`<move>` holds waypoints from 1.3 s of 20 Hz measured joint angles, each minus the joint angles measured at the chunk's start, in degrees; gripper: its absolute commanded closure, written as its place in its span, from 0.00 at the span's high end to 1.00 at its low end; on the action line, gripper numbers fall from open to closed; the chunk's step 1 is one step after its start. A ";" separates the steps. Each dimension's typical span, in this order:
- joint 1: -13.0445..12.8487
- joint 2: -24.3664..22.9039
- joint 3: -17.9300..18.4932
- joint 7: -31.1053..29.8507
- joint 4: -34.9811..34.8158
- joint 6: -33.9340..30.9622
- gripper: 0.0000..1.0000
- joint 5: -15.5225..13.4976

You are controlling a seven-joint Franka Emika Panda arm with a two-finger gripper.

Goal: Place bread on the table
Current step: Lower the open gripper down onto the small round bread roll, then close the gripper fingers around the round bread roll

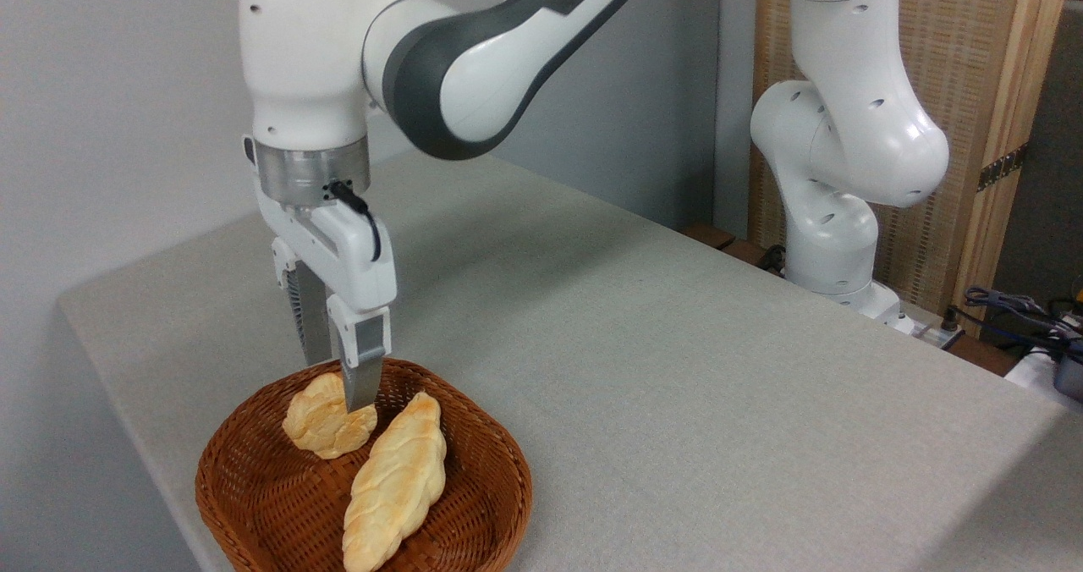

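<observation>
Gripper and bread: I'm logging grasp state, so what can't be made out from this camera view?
- Whether the gripper has closed on the bread: the near finger covers the contact.
- The long loaf's lower end and the basket's near rim: cut off by the bottom edge.

golden-yellow bread (326,426), brown woven basket (254,487), grey-beige table (677,369)

Soft even room light falling from above, faint shadow lying under the arm (474,56), everything staying sharp, no glare
</observation>
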 measured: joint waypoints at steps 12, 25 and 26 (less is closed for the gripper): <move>0.07 1.68 -0.62 2.63 0.14 1.64 0.45 -0.06; 0.08 1.68 -0.62 3.35 0.19 1.64 0.39 -0.06; 0.08 1.68 -0.62 3.35 0.19 1.64 0.39 -0.06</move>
